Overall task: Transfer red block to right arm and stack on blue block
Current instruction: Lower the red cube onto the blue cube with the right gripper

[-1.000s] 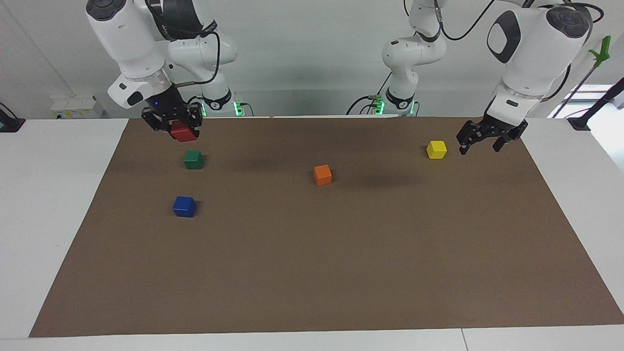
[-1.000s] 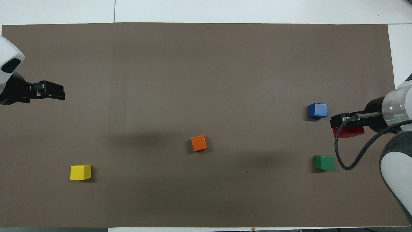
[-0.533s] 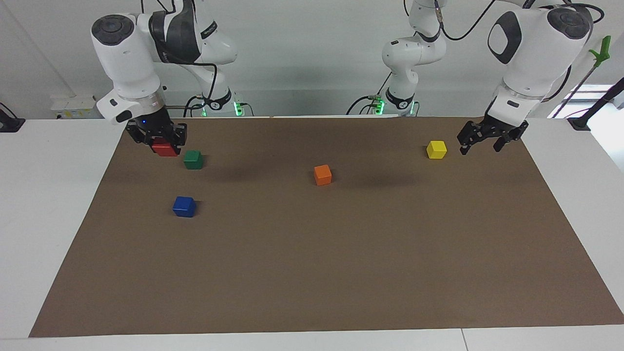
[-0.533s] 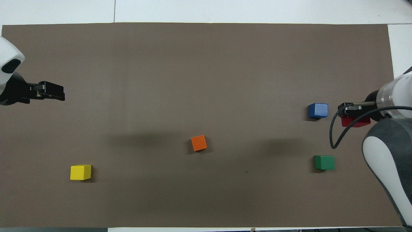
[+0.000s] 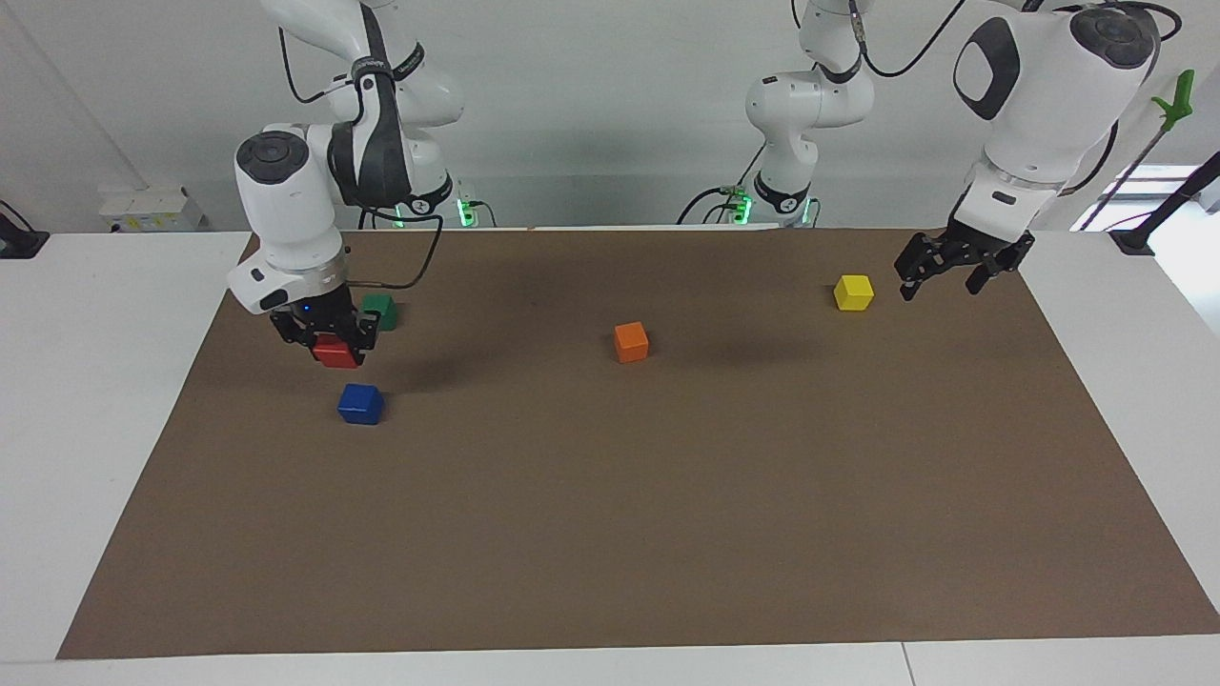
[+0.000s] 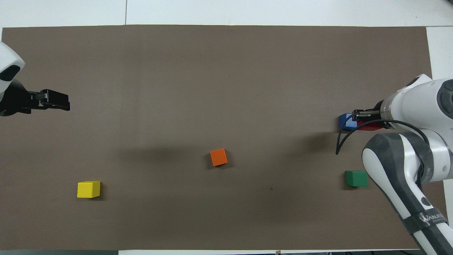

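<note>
We see the right gripper [image 5: 334, 345] up over the brown worktop [image 5: 610, 534], jaws clamped on the red block [image 5: 335, 353], just beside the blue block [image 5: 360, 404]; the left gripper [image 5: 948, 272] waits beside the yellow block [image 5: 853, 292], jaws wide.

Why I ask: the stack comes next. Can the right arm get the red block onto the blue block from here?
Probably yes. The right gripper holds the red block in the air beside the blue block, whose top is bare. The green block sits nearer the robots, out of the way.
</note>
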### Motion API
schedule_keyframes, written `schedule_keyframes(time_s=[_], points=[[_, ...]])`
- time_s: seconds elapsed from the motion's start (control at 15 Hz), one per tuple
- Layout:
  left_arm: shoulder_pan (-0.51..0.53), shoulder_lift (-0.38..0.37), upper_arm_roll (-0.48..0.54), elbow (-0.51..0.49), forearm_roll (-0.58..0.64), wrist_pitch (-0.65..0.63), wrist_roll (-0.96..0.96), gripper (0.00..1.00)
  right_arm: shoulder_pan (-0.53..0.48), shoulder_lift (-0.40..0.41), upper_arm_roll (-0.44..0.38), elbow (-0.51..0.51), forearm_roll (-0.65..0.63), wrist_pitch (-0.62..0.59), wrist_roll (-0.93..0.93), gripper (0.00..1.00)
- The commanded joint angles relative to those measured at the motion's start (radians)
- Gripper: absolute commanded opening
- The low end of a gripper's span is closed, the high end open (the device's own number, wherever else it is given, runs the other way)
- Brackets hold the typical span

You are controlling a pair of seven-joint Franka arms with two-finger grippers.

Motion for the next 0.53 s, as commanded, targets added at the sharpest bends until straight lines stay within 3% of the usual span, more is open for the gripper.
schedule_keyframes(time_s=[0.0, 0.47], points=[[-0.017, -0.021, 0.017, -0.030, 0.017, 0.005, 0.011, 1.00, -0.017, -0.011, 0.014, -0.056, -0.046, 0.080, 0.026, 0.00], [-0.033, -0.025, 0.015, -0.024, 0.012, -0.068, 0.013, 1.00, -0.057, 0.056, 0.014, -0.107, -0.063, 0.244, 0.012, 0.00]])
